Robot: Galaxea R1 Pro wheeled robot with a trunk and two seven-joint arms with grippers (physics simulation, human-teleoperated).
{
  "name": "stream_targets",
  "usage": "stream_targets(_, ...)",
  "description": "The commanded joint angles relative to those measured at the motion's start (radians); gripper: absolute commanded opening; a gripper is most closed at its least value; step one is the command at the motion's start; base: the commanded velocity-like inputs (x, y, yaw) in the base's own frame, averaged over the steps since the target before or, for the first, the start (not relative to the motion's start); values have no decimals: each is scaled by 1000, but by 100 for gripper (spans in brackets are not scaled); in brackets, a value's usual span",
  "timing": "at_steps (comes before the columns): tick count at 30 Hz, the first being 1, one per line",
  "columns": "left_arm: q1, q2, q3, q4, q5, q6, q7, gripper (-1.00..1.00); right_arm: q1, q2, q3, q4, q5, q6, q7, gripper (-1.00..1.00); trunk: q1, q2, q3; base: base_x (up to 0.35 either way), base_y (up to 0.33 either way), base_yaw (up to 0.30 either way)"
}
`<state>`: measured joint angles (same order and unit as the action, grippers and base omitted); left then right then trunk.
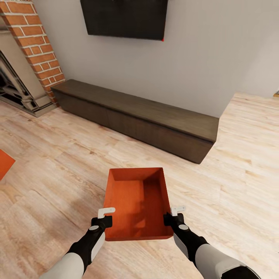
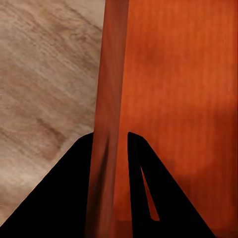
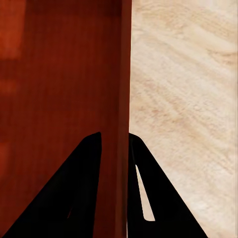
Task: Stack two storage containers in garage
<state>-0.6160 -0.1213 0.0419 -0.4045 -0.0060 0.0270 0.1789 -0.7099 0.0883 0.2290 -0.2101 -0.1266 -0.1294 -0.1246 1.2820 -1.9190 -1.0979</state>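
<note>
One orange-red storage container point(image 1: 135, 201) sits open-side up right in front of me over the living room's pale wood-plank floor point(image 1: 58, 155). My left gripper point(image 1: 104, 217) is shut on its left wall, and my right gripper point(image 1: 175, 215) is shut on its right wall. The left wrist view has the thin wall point(image 2: 111, 89) running between the two dark fingers point(image 2: 64, 198) of the left gripper point(image 2: 110, 135). The right wrist view likewise has the wall point(image 3: 121, 74) pinched in the right gripper point(image 3: 115, 135). An orange corner of the second container point(image 1: 4, 163) pokes in at the left edge.
A long low dark-brown bench point(image 1: 147, 114) runs along the grey wall ahead, under a black TV point(image 1: 124, 17). The brick fireplace point(image 1: 35, 50) stands at the far left. Wood floor continues past the bench's right end point(image 1: 252, 128).
</note>
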Motion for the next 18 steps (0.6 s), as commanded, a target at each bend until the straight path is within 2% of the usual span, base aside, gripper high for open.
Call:
stream_targets(1, -1, 0, 13, -5, -17, 4, 30, -100, 0, 0, 2, 5, -17, -5, -9, -100, -4, 7, 3, 0, 0, 0)
stream_targets(7, -1, 1, 15, -5, -16, 4, 30, -100, 0, 3, 0, 5, -17, -3, -22, -100, -27, 49, 21, 0, 0, 0)
stream_targets(18, -1, 3, 13, -4, 30, 3, 30, -100, 0, 14, -3, 4, -21, -5, -45, -100, -69, 126, 56, 0, 0, 0)
